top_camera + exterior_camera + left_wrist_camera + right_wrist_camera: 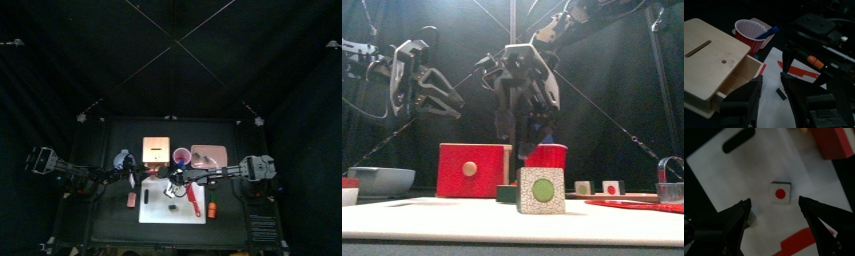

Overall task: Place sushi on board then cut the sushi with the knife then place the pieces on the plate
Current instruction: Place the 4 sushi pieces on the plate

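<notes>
A white sushi piece with a green centre [543,190] stands on the white cutting board [174,212]; the front view shows the sushi piece [779,191] from the side. A dark green block [506,194] lies just behind it. My right gripper [775,203] hangs open right above the block, holding nothing, and appears as the right gripper [528,125] in the front view. A red knife [795,73] lies flat on the board. The blue knife [768,33] stands in the red cup [547,156]. My left gripper [771,77] is open over the board's left side, beside the wooden box [711,55].
The box's red drawer front [473,170] faces the front. A blue-grey bowl [382,180] sits at the left and the pink tray [636,205] at the right. Two small toy pieces [596,187] stand on the tray. An orange toy [211,210] lies at the board's right edge.
</notes>
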You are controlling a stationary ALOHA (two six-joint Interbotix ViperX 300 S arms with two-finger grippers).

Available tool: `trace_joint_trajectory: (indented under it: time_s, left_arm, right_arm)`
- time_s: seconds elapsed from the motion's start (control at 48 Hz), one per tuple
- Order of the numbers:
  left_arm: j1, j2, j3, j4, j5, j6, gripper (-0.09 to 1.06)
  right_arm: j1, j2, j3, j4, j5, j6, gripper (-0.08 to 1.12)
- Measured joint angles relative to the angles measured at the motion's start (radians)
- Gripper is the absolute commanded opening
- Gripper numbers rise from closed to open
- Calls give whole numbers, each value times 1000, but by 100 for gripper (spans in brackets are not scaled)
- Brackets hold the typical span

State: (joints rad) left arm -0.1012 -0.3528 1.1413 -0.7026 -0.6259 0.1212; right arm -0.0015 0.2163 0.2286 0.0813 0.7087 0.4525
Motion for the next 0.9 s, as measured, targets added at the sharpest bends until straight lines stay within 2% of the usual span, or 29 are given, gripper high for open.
trace_joint_trajectory:
  time_s: [0.604, 0.896]
  left_arm:
    - [43, -14, 17, -2, -12, 2, 76]
    - [44, -31, 41, -2, -14, 0, 76]
  right_arm:
    - [17, 183, -167, -54, 181, 3, 105]
    - [14, 204, -169, 18, 126, 3, 105]
